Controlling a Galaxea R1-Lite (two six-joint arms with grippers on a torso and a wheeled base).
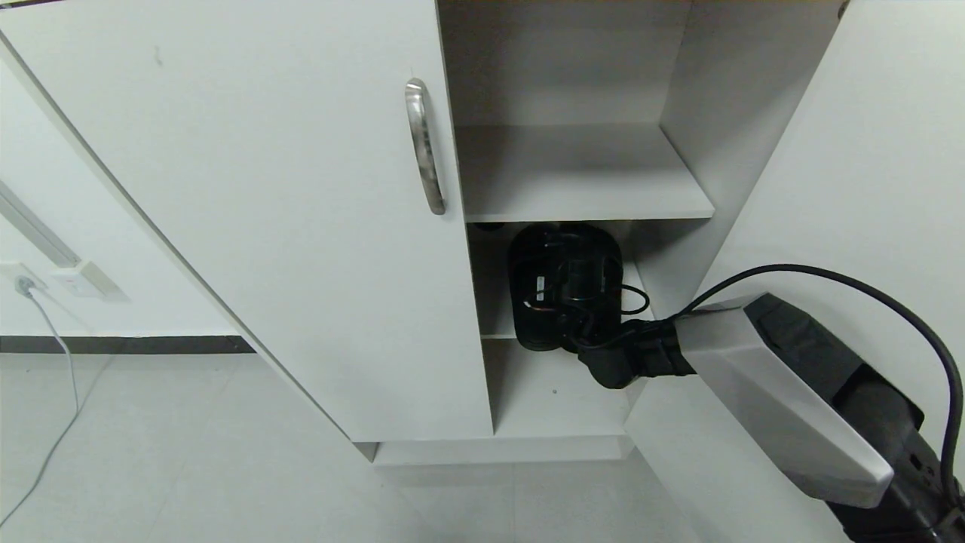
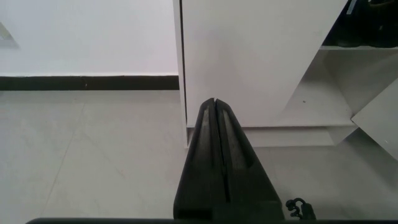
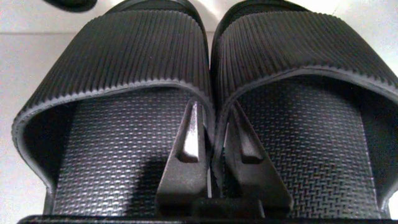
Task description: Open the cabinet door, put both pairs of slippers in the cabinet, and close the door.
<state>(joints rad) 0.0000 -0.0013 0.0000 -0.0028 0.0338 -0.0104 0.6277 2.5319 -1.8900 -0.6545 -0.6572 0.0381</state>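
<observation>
1. The right arm (image 1: 784, 392) stretches from the lower right, up and inward, into the open side of the cabinet (image 1: 580, 173), past the open right door (image 1: 867, 151).
2. The right gripper (image 3: 213, 118) pinches the touching inner edges of the pair of black slippers (image 3: 143, 68), one finger inside each slipper.
3. The slippers sit side by side at the front of the compartment under the upper shelf.
4. The left gripper (image 2: 214, 102) hangs low over the floor (image 2: 93, 149), pointing at the cabinet's base, with its fingers pressed together on nothing.
5. The left door (image 1: 226, 188) is closed.
</observation>
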